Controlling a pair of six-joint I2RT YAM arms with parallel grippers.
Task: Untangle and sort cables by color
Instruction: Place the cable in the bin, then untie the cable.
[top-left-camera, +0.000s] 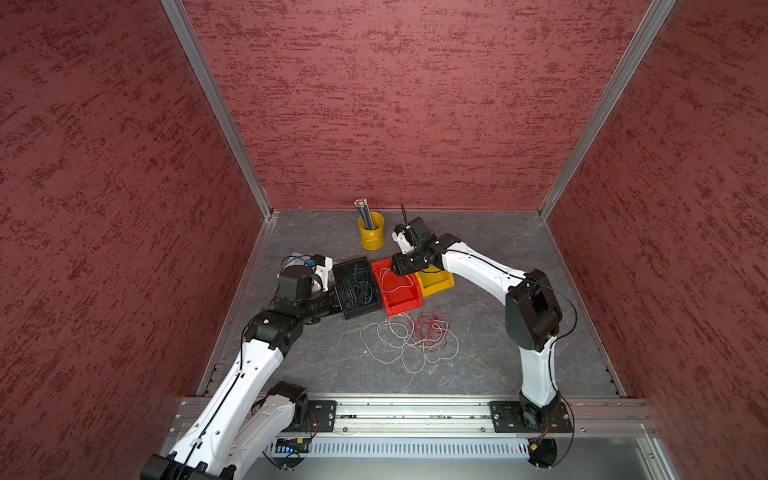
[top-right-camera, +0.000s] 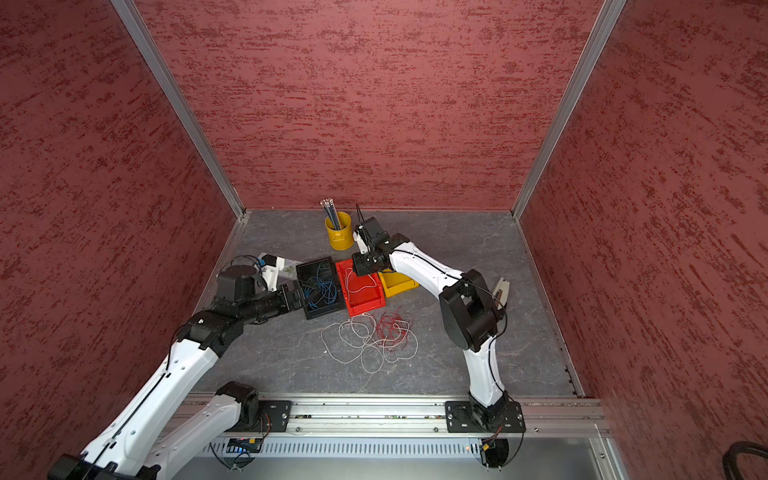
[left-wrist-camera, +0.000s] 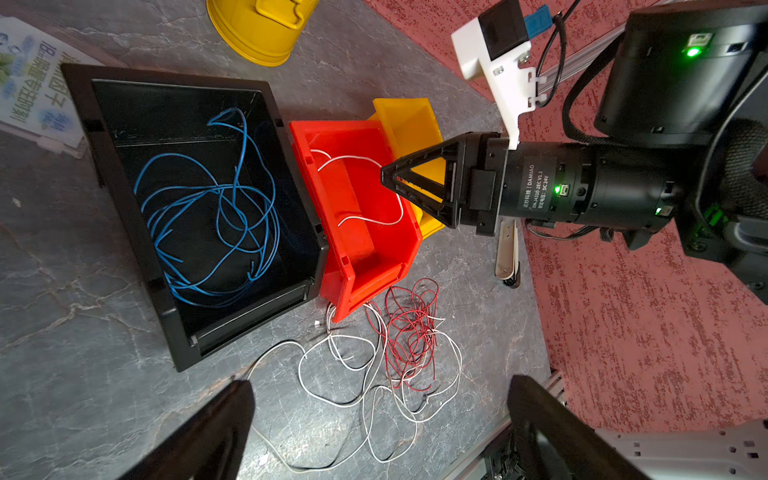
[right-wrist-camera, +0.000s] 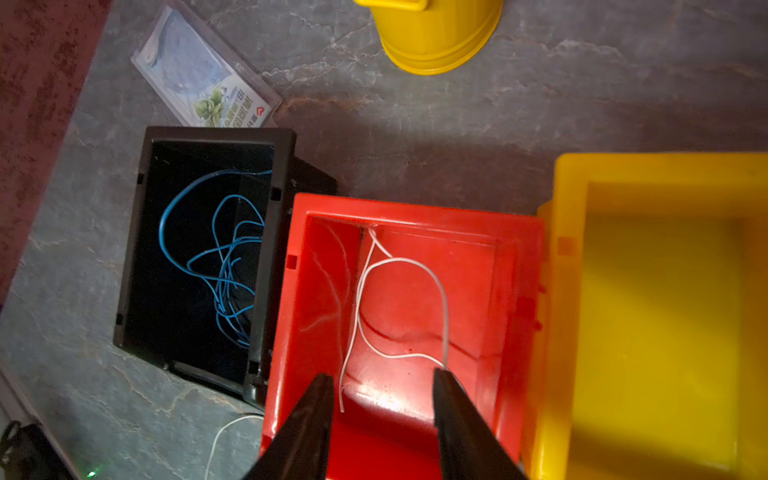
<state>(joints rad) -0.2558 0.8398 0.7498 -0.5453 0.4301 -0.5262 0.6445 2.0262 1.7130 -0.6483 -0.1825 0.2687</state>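
The looped white cable (right-wrist-camera: 403, 260) is noted inside the red bin (right-wrist-camera: 415, 205), directly beneath the spread jaws of the right gripper (right-wrist-camera: 382, 374).

In the left wrist view, the black cylindrical motor housing (left-wrist-camera: 540, 187) on the right arm carries white print reading "DAMIAO". Beside it are a small model line ending "V1.1", "DC 24V" and a few Chinese characters. The plastic-sleeved leaflet (left-wrist-camera: 37, 83) bears large green Chinese characters, and the right wrist view shows the same leaflet (right-wrist-camera: 199, 79), but they are too tilted and blurred to read.
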